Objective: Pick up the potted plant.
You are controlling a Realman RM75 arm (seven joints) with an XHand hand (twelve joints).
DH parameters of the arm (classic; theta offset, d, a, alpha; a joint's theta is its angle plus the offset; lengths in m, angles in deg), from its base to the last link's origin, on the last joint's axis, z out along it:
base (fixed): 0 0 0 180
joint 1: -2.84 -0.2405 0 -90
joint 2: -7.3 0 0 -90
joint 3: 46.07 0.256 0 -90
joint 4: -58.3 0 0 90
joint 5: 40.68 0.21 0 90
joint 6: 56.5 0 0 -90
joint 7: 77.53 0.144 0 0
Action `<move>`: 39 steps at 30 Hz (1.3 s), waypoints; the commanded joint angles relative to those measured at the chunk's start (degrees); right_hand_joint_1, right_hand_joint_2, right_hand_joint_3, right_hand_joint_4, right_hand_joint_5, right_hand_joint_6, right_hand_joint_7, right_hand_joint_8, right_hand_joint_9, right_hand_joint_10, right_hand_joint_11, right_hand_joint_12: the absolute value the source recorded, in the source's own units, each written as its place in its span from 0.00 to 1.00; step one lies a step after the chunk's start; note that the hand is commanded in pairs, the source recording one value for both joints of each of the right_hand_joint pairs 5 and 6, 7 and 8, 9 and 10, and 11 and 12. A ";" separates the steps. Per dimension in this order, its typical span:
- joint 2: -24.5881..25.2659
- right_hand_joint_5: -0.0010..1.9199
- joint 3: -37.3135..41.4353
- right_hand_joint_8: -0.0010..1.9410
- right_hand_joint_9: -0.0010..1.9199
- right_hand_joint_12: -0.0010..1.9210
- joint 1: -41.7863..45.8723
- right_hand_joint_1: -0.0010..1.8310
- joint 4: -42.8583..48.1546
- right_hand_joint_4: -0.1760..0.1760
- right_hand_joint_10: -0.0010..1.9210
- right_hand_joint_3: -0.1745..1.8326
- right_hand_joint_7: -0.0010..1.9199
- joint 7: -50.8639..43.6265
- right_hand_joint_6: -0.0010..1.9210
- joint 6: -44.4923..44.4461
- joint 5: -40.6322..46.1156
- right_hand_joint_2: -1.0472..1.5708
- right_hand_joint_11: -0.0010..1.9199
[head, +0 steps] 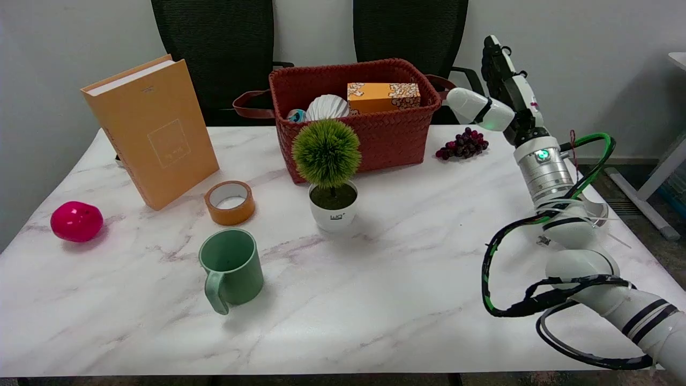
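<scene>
Task barely begun: right hand [496, 88] hovers raised, its fingers spread and holding nothing, while the potted plant [330, 174] stands untouched on the table [407, 279], well apart from them.

You have one green ball-topped potted plant in a white pot [332, 182], one green ceramic mug [231, 268], one orange tape roll [230, 202], one orange hardcover book [153, 128], one pink ball [76, 221], one red woven basket [353, 123], and one purple grape bunch [462, 144].

Your right arm [600, 268] is built of glossy white segments with black bands and a silver wrist cylinder carrying a green indicator light. Black and green cables loop alongside. The robot hand [498, 88] is black and white.
</scene>
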State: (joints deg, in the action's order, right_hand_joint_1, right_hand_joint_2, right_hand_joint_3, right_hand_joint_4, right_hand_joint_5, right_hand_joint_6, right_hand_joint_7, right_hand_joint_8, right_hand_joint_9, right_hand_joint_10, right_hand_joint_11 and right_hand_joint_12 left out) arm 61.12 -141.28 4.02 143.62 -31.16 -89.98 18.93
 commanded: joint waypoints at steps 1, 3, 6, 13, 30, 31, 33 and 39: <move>0.26 0.00 -1.18 0.00 0.00 0.00 3.49 0.41 2.15 0.50 0.00 0.17 0.00 1.45 0.00 -3.14 -0.78 0.50 0.00; 0.52 0.00 -1.33 0.00 0.00 0.00 4.52 0.41 2.66 0.50 0.00 0.17 0.00 1.45 0.00 -4.03 -0.78 0.50 0.00; 1.00 0.00 -0.82 0.00 0.00 0.00 7.00 0.41 3.92 0.50 0.00 0.17 0.00 1.45 0.00 -3.85 -0.76 0.50 0.00; 0.94 0.00 -0.75 0.00 0.00 0.00 11.18 0.42 6.60 0.50 0.00 0.19 0.00 1.45 0.00 -2.68 -0.16 0.48 0.00; 4.47 0.00 -9.22 0.00 0.00 0.00 9.30 0.42 2.45 0.50 0.00 0.15 0.00 0.77 0.00 -6.59 1.13 0.45 0.00; 5.41 0.00 -9.28 0.00 0.00 0.00 9.36 0.42 2.00 0.50 0.00 0.14 0.00 0.39 0.00 -6.32 0.84 0.46 0.00; 7.12 0.00 -9.43 0.00 0.00 0.00 9.36 0.42 1.13 0.50 0.00 0.14 0.00 -0.71 0.00 -5.75 0.58 0.47 0.00; 9.53 0.00 -10.10 0.00 0.00 0.00 9.52 0.42 -1.96 0.50 0.00 0.15 0.00 -1.19 0.00 -5.56 0.58 0.48 0.00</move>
State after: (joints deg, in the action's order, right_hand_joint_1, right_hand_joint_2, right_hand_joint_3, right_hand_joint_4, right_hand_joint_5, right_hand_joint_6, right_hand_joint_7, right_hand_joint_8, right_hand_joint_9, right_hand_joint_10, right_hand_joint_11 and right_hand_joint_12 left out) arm 64.73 -147.54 13.29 146.68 -30.58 -94.95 19.96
